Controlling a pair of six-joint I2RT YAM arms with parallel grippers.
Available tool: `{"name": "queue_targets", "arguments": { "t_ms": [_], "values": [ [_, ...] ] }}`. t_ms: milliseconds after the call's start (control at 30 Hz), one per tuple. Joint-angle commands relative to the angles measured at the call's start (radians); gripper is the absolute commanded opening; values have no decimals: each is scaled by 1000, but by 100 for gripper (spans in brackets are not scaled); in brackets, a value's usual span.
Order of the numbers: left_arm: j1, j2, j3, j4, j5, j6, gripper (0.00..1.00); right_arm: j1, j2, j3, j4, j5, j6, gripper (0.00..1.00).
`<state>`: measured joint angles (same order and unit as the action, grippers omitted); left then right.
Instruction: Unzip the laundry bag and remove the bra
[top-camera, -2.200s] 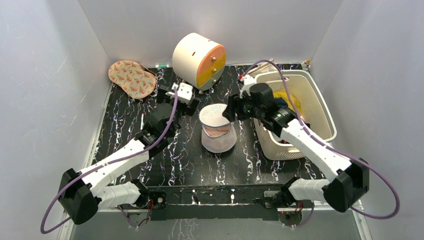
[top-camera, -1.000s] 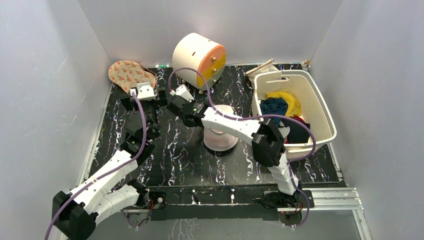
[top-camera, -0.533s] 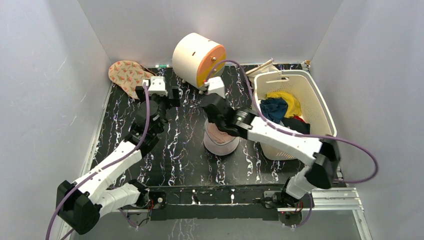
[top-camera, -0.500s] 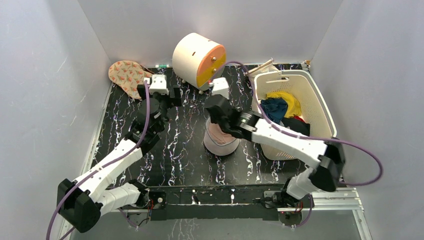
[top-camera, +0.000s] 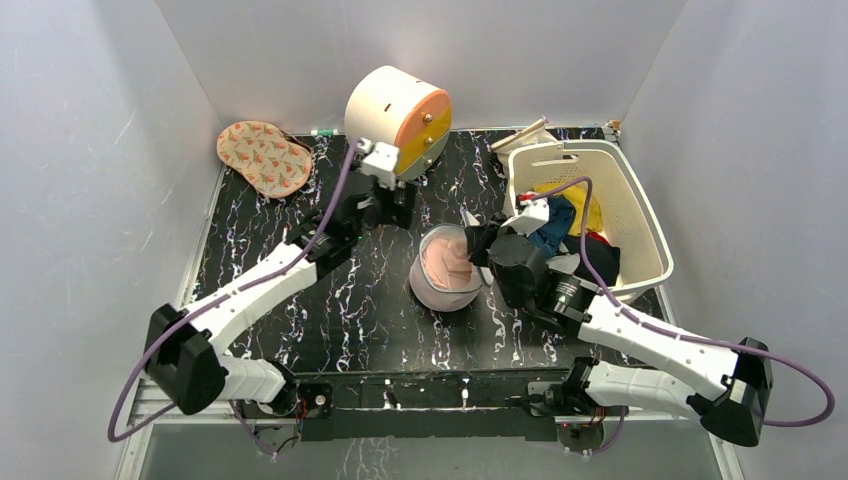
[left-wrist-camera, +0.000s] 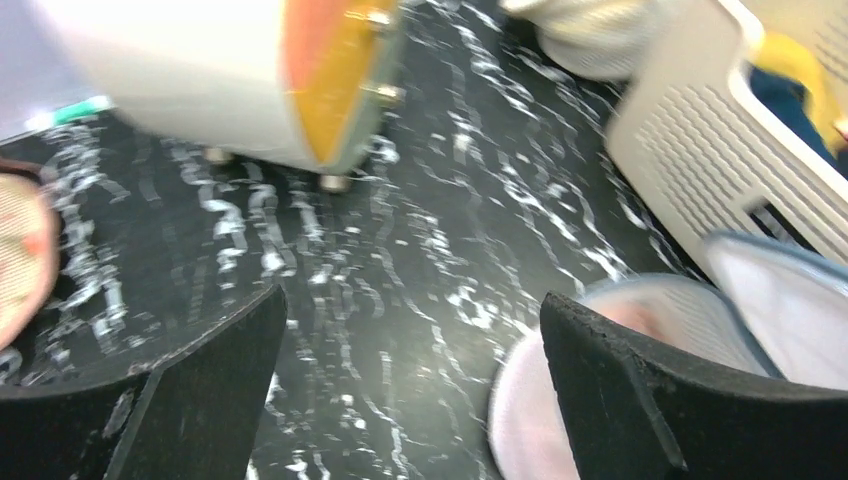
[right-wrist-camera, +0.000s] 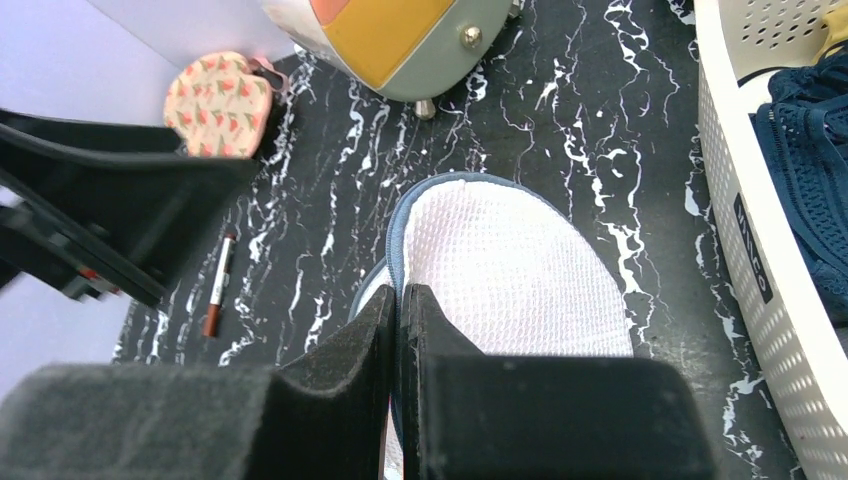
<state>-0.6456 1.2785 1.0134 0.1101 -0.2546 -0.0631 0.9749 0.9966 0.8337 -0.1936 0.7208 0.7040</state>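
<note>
Pinching the grey-blue zipper rim of the laundry bag (top-camera: 440, 292), R gripper (top-camera: 478, 243) has both fingers pressed together on the mesh edge; the wrist view shows no gap btwn them. Bag sits on the marbled black table (top-camera: 350, 315), nearside of the cylindrical drawer cabinet (top-camera: 385, 108) and apart from it. Bag mouth gapes; the pale pink bra (top-camera: 447, 260) shows inside, not yet out. L gripper (top-camera: 396, 210) hovers btwn cabinet and bag, jaws wide apart, nothing btwn them, not touching the bag. Slotted basket (top-camera: 640, 215) w/ dark blue & yellow clothes stands right of the cabinet.
</note>
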Motion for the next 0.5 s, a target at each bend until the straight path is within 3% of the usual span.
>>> {"name": "queue_targets", "arguments": {
  "t_ms": [0, 133, 333, 467],
  "values": [
    [-91, 82, 133, -172, 188, 12, 94, 2, -58, -16, 116, 37, 40, 1],
    [-108, 172, 157, -217, 266, -35, 91, 2, -80, -27, 111, 31, 26, 1],
    [-154, 269, 183, -290, 154, -20, 83, 2, -99, -44, 95, 21, 29, 0],
    [-166, 332, 223, -345, 98, -30, 65, 1, -104, -46, 92, 23, 26, 0]
  ]
}}
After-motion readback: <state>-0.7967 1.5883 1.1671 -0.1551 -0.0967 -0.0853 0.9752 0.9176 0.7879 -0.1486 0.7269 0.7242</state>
